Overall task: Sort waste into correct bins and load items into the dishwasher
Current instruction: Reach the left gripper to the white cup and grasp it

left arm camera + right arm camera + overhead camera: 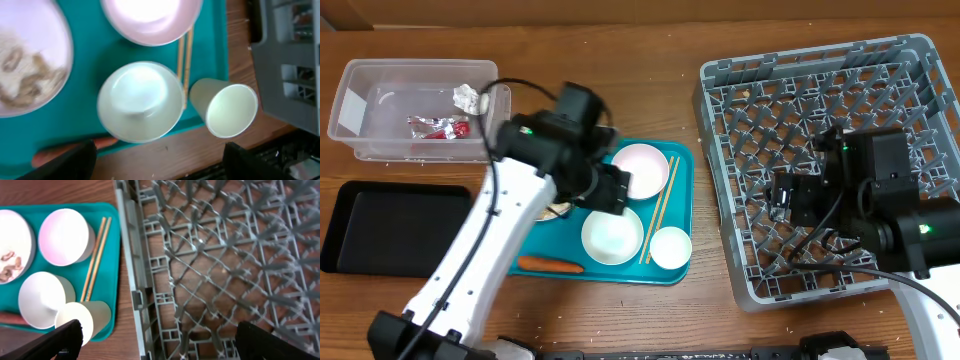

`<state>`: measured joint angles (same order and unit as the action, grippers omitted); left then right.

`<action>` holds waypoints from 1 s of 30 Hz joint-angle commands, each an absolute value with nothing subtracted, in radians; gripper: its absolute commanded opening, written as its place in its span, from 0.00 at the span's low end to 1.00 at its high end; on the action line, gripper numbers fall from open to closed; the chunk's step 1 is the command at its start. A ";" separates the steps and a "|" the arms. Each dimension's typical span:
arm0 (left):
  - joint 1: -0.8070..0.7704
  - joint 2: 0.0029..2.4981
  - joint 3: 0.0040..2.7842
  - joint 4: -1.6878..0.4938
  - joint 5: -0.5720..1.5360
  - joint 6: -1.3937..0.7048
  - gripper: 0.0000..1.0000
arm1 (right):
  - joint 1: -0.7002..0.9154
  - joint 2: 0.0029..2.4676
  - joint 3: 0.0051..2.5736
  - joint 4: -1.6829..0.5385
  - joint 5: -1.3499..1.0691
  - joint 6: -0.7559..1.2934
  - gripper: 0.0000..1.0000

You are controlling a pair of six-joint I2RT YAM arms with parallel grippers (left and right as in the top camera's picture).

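Observation:
My left gripper (610, 188) hangs open over the teal tray (620, 274), with nothing between its fingers (70, 162). Below it lie two white bowls (140, 102) (150, 17), a small cup (227, 110) standing upright, the chopsticks (184, 60), a plate with beige scraps (25, 60) and an orange carrot (70, 147). Over the grey dish rack (720, 75), my right gripper (782, 195) also stands open and empty; its view shows the lattice floor (210, 275). A red-silver wrapper (435, 127) and a white tissue (470, 97) lie in the clear tub (420, 64).
A shallow black tray (390, 228) sits at the left, in front of the clear tub. The left arm covers most of the plate in the overhead view. A strip of bare wood separates the teal tray from the rack.

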<state>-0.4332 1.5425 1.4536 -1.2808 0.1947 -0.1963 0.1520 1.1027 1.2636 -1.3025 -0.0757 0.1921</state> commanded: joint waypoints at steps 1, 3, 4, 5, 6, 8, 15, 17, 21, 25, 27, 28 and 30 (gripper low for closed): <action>-0.530 1.529 1.406 -1.228 0.208 -0.259 0.82 | 0.156 1.095 1.289 -1.313 -0.023 0.267 1.00; -0.567 1.538 1.381 -1.188 0.208 -0.260 0.79 | 0.156 1.095 1.289 -1.321 -0.023 0.267 1.00; -0.590 1.544 1.366 -1.166 0.208 -0.265 0.77 | 0.156 1.095 1.289 -1.326 -0.023 0.267 1.00; -0.614 1.553 1.352 -1.144 0.208 -0.274 0.75 | 0.156 1.095 1.289 -1.331 -0.023 0.267 1.00; -0.633 1.564 1.340 -1.126 0.207 -0.279 0.75 | 0.156 1.095 1.289 -1.335 -0.023 0.267 1.00; -0.658 1.585 1.324 -1.107 0.205 -0.281 0.74 | 0.156 1.095 1.289 -1.346 -0.023 0.266 1.00; -0.718 1.717 1.310 -1.090 0.192 -0.292 0.71 | 0.156 1.095 1.289 -1.374 -0.023 0.266 1.00; -0.721 1.753 1.310 -1.090 0.192 -0.292 0.68 | 0.156 1.095 1.289 -1.377 -0.019 0.266 1.00; -0.728 1.802 1.310 -1.076 0.192 -0.294 0.47 | 0.156 1.095 1.289 -1.379 -0.016 0.266 1.00; -0.734 1.836 1.310 -1.072 0.195 -0.294 0.37 | 0.156 1.095 1.288 -1.389 -0.013 0.266 1.00; -0.735 1.844 1.310 -1.074 0.196 -0.294 0.18 | 0.156 1.096 1.285 -1.398 0.002 0.266 1.00; -0.733 1.844 1.310 -1.076 0.196 -0.294 0.10 | 0.156 1.096 1.281 -1.400 0.008 0.266 1.00; -0.733 1.839 1.319 -1.076 0.196 -0.296 0.04 | 0.156 1.097 1.274 -1.401 0.010 0.266 1.00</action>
